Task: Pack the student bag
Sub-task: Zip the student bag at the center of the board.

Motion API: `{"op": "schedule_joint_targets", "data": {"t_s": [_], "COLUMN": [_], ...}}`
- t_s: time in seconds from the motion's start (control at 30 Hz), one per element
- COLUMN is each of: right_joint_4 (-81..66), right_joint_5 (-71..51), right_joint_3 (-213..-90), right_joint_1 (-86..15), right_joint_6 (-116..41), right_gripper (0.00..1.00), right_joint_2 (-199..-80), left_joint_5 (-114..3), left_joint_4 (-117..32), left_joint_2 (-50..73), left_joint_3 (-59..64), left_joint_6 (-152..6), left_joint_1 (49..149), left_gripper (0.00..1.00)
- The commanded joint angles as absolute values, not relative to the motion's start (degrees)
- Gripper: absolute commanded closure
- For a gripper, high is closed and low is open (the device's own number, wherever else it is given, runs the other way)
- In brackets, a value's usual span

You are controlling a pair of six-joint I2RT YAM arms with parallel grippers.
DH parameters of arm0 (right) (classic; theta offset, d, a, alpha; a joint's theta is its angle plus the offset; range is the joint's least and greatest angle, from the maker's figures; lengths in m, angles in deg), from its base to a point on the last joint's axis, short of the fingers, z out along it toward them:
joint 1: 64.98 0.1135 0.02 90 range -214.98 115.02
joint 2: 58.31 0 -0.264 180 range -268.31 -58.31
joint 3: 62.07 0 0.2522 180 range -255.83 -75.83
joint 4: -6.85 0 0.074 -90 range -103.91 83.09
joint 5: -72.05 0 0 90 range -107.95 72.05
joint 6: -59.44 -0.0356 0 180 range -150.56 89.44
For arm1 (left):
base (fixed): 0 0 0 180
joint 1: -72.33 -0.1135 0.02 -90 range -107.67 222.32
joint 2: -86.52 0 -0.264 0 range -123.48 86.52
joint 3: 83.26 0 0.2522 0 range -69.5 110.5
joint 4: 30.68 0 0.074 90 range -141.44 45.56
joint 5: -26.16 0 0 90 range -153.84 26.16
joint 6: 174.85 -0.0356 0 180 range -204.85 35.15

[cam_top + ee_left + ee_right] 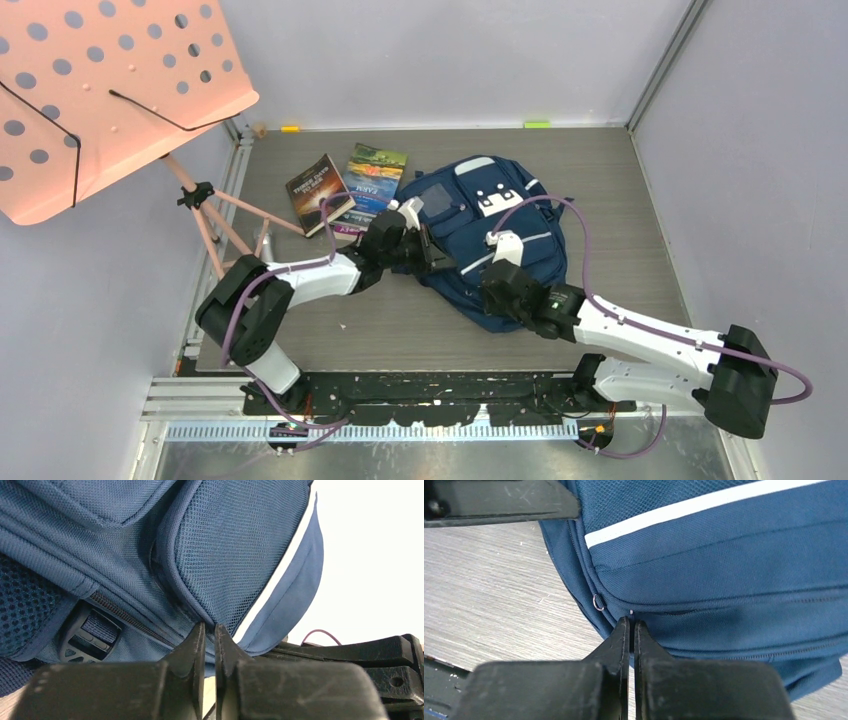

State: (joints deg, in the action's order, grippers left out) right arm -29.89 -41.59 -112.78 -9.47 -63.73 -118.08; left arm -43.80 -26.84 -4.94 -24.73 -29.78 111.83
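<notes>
The student bag (495,225), navy with white stripes, lies flat in the middle of the table. My left gripper (428,250) is at its left edge. In the left wrist view its jaws (210,629) are nearly together and pinch a fold of the bag's fabric (235,545) beside a dark buckle (87,635). My right gripper (500,285) is at the bag's near edge. In the right wrist view its jaws (631,625) are shut at the seam of the bag (724,565). A small metal ring (598,602) hangs just to their left.
Two books (318,192) (375,178) lie on the table to the left of the bag, behind my left arm. A pink perforated music stand (100,90) rises at the far left, and its legs (215,215) stand by the table's left edge. Walls enclose the table.
</notes>
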Motion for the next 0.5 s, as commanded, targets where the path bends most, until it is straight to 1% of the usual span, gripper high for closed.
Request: {"op": "schedule_joint_targets", "data": {"t_s": [0.0, 0.17, 0.23, 0.33, 0.4, 0.43, 0.47], "right_joint_4": [-35.99, -45.54, -48.02, -48.19, -46.12, -45.41, -44.11], "right_joint_5": [-53.52, -64.55, -66.66, -65.05, -61.55, -59.44, -58.38], "right_joint_3": [-116.28, -116.42, -116.65, -117.06, -117.12, -117.13, -117.22], "right_joint_1": [-9.78, -9.99, -11.73, -14.88, -16.39, -16.64, -16.68], "right_joint_6": [-67.85, -71.83, -72.2, -70.62, -67.74, -66.07, -64.42], "right_gripper": [0.99, 1.0, 1.0, 1.0, 1.0, 1.0, 1.0], "right_joint_2": [-113.83, -110.84, -110.04, -108.97, -108.34, -108.15, -108.15], "left_joint_5": [-42.18, -40.89, -40.81, -40.75, -38.36, -36.36, -34.33], "left_joint_4": [-24.53, -25.78, -27.26, -31.61, -32.01, -31.27, -29.8], "left_joint_2": [-6.66, -7.38, -6.82, -6.24, -5.77, -5.35, -4.86], "left_joint_3": [-21.12, -20.11, -19.87, -18.69, -17.87, -17.67, -17.58], "left_joint_6": [-32.64, -36.57, -39.6, -44.65, -47.46, -48.7, -50.19], "left_joint_1": [110.92, 108.83, 108.19, 107.69, 107.72, 107.88, 108.21], "left_gripper": [0.99, 1.0, 1.0, 1.0, 1.0, 0.97, 0.89]}}
